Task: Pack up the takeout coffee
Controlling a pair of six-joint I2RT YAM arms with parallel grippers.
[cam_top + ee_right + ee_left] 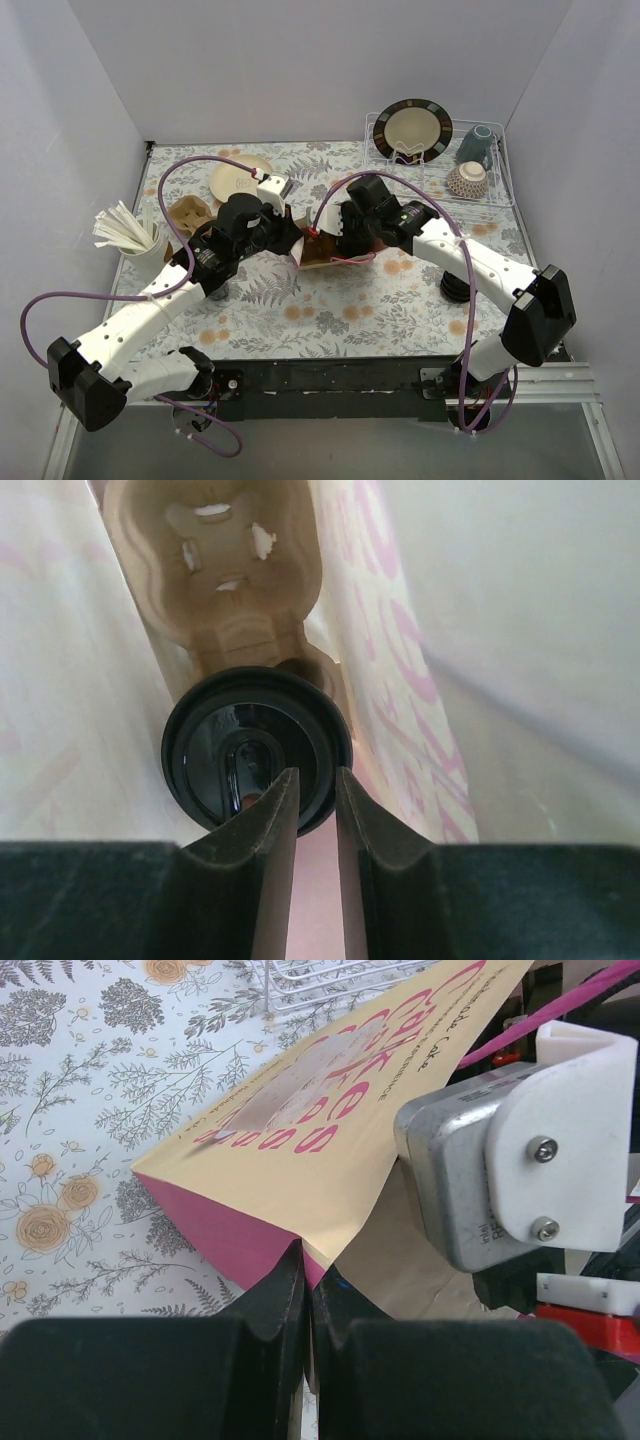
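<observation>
While the left gripper point(305, 1295) clamps the bag point(300, 1110) edge to hold it open, the right gripper point(317, 795) — narrowly parted, empty — overhangs the coffee point(225, 730).

The takeout coffee point(256, 750) is black, the paper bag point(300, 1120) tan and pink.

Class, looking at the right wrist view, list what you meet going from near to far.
right end effector → lidded black coffee cup → cardboard cup carrier
</observation>
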